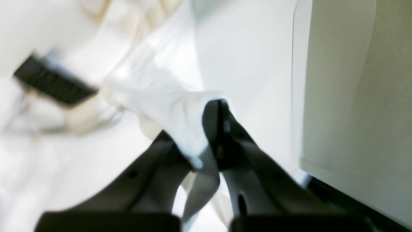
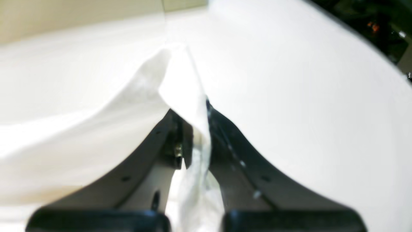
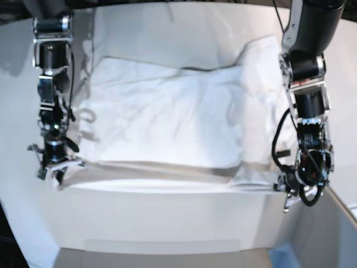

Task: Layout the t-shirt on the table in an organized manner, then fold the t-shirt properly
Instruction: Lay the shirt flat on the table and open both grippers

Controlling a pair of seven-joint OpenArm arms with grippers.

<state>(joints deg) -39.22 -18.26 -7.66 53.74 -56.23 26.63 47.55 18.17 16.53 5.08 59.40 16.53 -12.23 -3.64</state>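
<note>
Nearest me, both arms are pinching the front edge of the t-shirt (image 3: 167, 117), one corner each. The left gripper (image 1: 209, 135) is clamping a bunched fold of white cloth between closed jaws, and the right gripper (image 2: 193, 138) is doing the same at the opposite corner. Beyond them the shirt is lying spread but rumpled across the table (image 3: 167, 212), its far part reaching toward the back.

The risk I am seeing: only a thin pinch is held on each side (cloth could slip out), and uneven pulling could be dragging the creases into a crooked fold.

A black tag (image 1: 54, 84) is showing, too blurred to read; no lettering is visible.
</note>
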